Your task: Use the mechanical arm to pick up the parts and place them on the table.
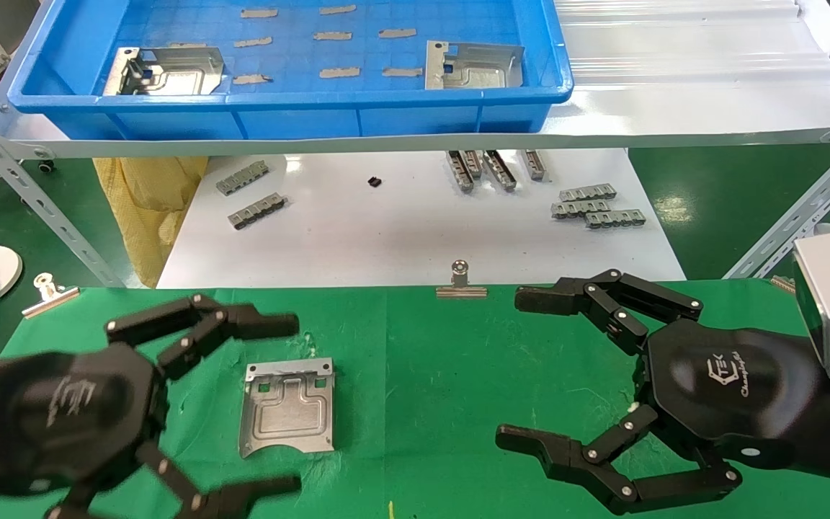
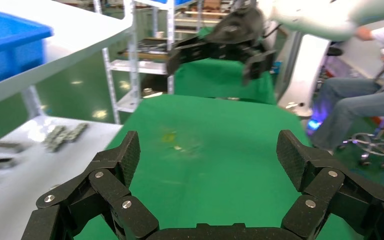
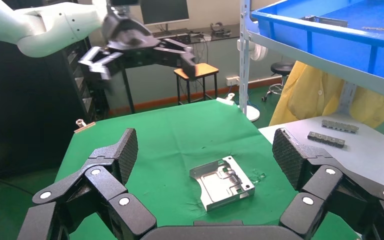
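**Q:** Nearest the head camera we find two black claws; how are they posed?

**K:** We see the left gripper [image 1: 298, 404] high over the table [image 1: 444, 375], its fingers spread wide and holding nothing. The right gripper [image 1: 507, 369] hovers over the other side of the cloth, equally splayed and equally empty. Each wrist view confirms wide, empty jaws.

**Q:** Where are the parts?

**K:** We count three. One part [image 1: 287, 407] lies flat on the green cloth, well below the left claw's fingertips and untouched. Two remain in the blue tray [image 1: 292, 115] on the upper shelf: the tray's left part [image 1: 165, 70] and the tray's right part [image 1: 472, 65]. Both sit well apart from either claw.

**Q:** Which step do we judge to be in hand?

**K:** We read it as the interval between placements: one part delivered, two still to fetch.

**Q:** What does the next move call for?

**K:** We expect one arm must rise over the tray's front wall, then close on a raised flange, since a flat plate offers little purchase.
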Controlling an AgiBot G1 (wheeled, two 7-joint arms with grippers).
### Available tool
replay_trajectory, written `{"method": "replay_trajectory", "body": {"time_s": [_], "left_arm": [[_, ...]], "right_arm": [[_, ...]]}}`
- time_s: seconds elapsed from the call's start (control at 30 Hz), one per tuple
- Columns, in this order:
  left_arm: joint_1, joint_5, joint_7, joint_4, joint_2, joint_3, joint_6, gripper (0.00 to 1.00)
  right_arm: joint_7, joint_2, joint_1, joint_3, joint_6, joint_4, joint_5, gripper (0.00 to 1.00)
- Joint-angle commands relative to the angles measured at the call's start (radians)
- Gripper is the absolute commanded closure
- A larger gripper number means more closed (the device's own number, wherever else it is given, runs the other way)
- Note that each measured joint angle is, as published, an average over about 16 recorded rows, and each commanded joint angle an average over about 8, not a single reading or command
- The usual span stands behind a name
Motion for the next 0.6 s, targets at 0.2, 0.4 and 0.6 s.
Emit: {"method": "replay_trajectory", "body": {"time_s": [0.2, 0.4, 0.6], "left_arm": [[0.026, -0.02, -0.036, -0.067, -0.017, -0.016, -0.004, 0.0], [0.02, -0.015, -0.029, -0.049, -0.013, -0.013, -0.005, 0.0], [0.017, -0.012, -0.025, -0.04, -0.011, -0.01, -0.004, 0.0]], "right_arm": [[0.0, 0.0, 0.0, 0.0, 0.0, 0.0, 0.0, 0.0], [0.0, 0.0, 0.0, 0.0, 0.0, 0.0, 0.0, 0.0], [0.0, 0.0, 0.0, 0.0, 0.0, 0.0, 0.0, 0.0]]}}
